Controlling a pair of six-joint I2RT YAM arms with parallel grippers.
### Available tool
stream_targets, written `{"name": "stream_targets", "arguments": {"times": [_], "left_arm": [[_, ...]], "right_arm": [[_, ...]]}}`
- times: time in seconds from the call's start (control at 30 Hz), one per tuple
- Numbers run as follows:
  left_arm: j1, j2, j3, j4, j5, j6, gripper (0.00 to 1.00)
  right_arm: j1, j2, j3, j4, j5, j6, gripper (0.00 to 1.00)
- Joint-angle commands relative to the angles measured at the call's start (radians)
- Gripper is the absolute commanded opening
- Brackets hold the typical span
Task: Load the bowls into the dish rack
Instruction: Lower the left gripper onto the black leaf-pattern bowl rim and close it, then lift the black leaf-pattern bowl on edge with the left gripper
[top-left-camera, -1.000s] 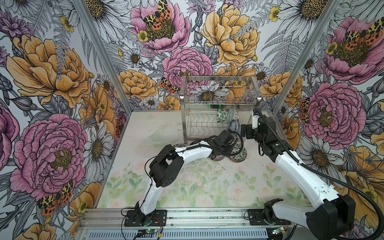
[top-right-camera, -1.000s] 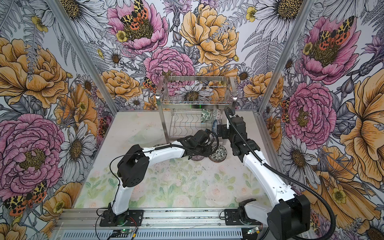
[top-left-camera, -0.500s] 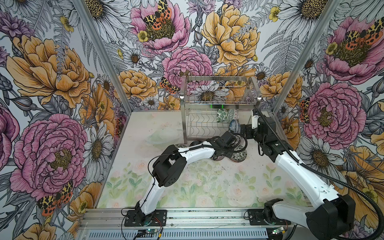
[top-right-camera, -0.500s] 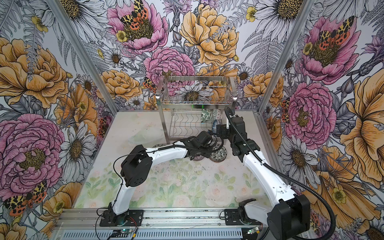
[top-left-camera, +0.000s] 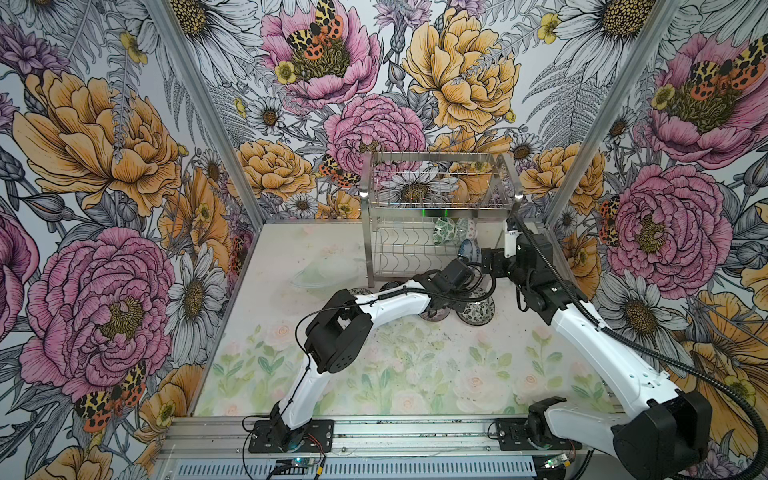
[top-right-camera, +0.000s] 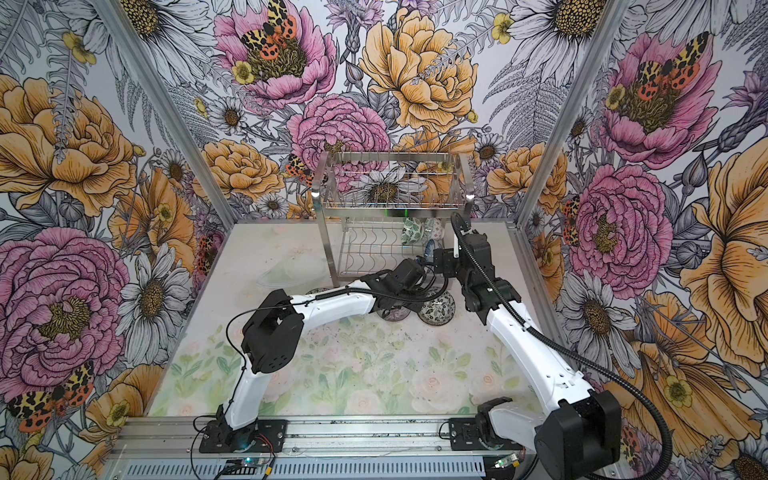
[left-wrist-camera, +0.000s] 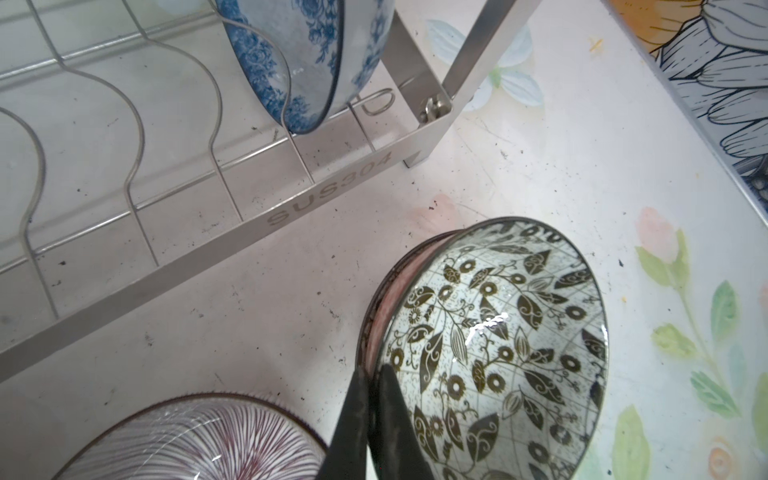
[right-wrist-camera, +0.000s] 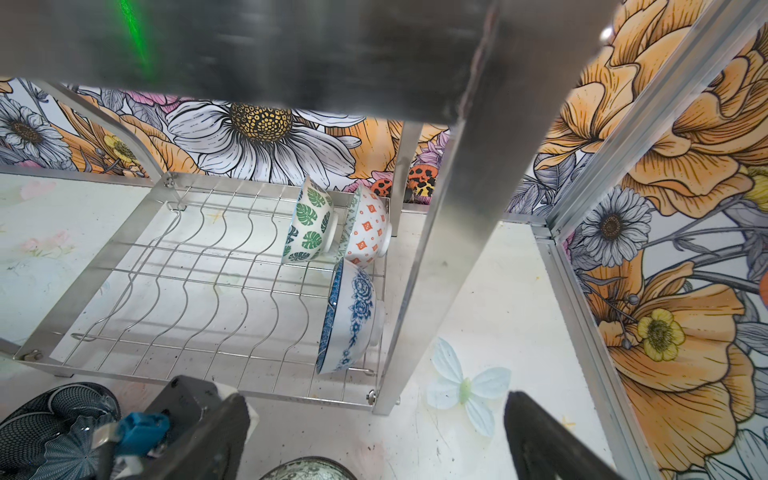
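Since a second ago the left fingers (left-wrist-camera: 390, 415) have gone from parted to pinched, and the left elbow has barely moved; right arm unchanged.

Grip is on the rim of the black-and-white floral bowl (left-wrist-camera: 498, 340), one finger inside, one outside. Bowl sits tilted on the counter (top-left-camera: 374, 365) just in front of the dish rack (top-left-camera: 436, 232), leaning on a pink-edged bowl (left-wrist-camera: 374, 299) under it; cannot tell whether that rim is caught too.

Right fingers (right-wrist-camera: 540, 436) stand wide apart, holding nothing, near the rack's right front post.

Lower tier holds the blue floral bowl (right-wrist-camera: 353, 316), green leaf bowl (right-wrist-camera: 309, 224) and orange-diamond bowl (right-wrist-camera: 370, 228), all on edge at the post end.

Judgement:
- Lift straight up first; check the pink-edged one stays down.
- Keep the bowl on edge; lower it into the free wavy slot next to the blue one, on the side away from the post.

Edges to mind: front rail, upper tier overhead, right post, right arm close by.

Open room: remaining dividers look bare; the pink-lined bowl (left-wrist-camera: 199, 440) lies just beside the grip.
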Motion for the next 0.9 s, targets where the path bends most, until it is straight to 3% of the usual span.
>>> {"name": "stream_targets", "arguments": {"times": [0.0,0.23,0.87], "left_arm": [[0.006,0.011,0.031,-0.049,-0.002,0.015,0.00],[0.010,-0.032,0.011,-0.035,-0.014,0.009,0.00],[0.066,-0.212,-0.137,0.140,0.083,0.012,0.00]], "right_arm": [[-0.009,-0.034,0.009,0.005,-0.006,0.007,0.98],[-0.015,-0.033,0.024,0.004,-0.016,0.011,0.98],[-0.021,-0.069,0.033,-0.003,-0.012,0.013,0.98]]}}
